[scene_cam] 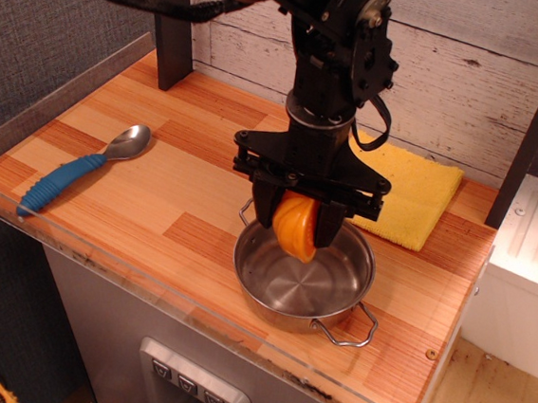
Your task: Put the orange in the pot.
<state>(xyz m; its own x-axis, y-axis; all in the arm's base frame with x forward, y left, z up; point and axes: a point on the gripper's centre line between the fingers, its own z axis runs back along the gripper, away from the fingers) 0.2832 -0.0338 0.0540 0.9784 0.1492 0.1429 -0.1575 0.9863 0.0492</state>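
Spoon [86,167] lies at far left of the wooden counter [185,184] — shiny metal bowl, ribbed blue handle, angled toward the near-left corner. Well apart from the rest.

Mid-scene: black gripper [296,229] hangs straight down from the arm, fingers opening around the orange [296,229]. Orange sits between the two dark fingers, resting loosely, rounded glossy peel facing the camera and bulging out below the fingertips. It's directly over the pot [337,289], w/ its lower edge inside the rim line on the far-left side of the bowl; can't tell if it touches the metal bottom — looks held just above.

Pot is shallow, round, polished steel w/ faint concentric rings on the floor, thin wire loop handles at far-left and near-right. It stands near the front edge, right of centre.

Right of the gripper, partly hidden behind it, a yellow cloth [413,192] — fuzzy, folded square, flat against the far-right of the counter, just beyond the pot.

Counter is striped wood planks w/ a clear plastic lip along the near edge.
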